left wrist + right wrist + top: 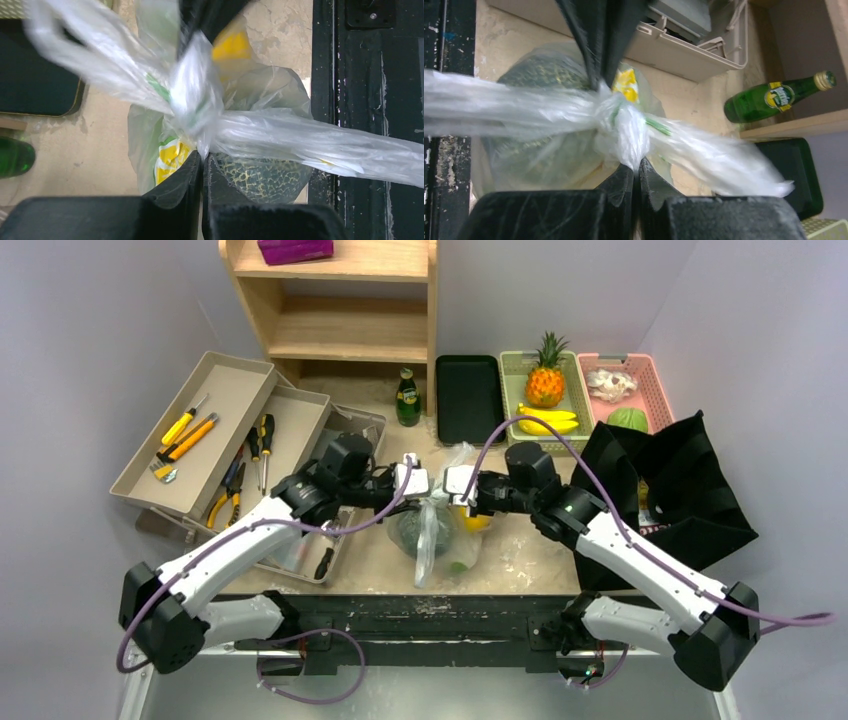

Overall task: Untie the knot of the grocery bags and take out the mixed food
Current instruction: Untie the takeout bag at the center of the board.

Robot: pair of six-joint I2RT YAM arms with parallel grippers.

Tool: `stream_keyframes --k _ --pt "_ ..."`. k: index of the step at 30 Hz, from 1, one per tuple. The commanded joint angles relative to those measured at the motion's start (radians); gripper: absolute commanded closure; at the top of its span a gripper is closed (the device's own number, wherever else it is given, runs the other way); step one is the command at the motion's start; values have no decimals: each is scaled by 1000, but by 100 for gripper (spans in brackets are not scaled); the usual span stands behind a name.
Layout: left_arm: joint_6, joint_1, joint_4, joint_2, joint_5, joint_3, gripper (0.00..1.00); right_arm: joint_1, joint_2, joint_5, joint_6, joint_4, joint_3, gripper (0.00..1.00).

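— Knot (195, 100) of the clear plastic bag (437, 530) sits between us: left gripper (202, 160) and right gripper (636, 170) both pinch it, melon (260, 175) below.
— If we pull unevenly, the film could tear or the knot cinch tighter.

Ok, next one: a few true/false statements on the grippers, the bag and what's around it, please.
1. The left gripper and right gripper are both shut on the knot of the plastic bag. True.
2. The knot is undone. False: it is tied tight.
3. The green bottle stands upright beside the shelf. True.
4. The pineapple stands in the pink basket. False: it is in the green basket.
5. The black cloth bag lies on the robot's left. False: it is on the right.
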Motion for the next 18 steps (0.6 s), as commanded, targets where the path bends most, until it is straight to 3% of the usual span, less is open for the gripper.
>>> stream_keyframes --k 1,6,12,18 --pt "64 22 -66 -156 -44 -127 100 -136 -95 -21 -3 8 47 100" --pt "121 144 -178 -234 -10 -181 100 -297 -114 -91 -24 -102 57 100" --pt "143 138 -136 -271 -29 -200 100 -287 -88 -152 48 -45 45 100" --pt "126 149 37 -352 -188 -171 100 -295 -75 -114 38 -52 111 100"
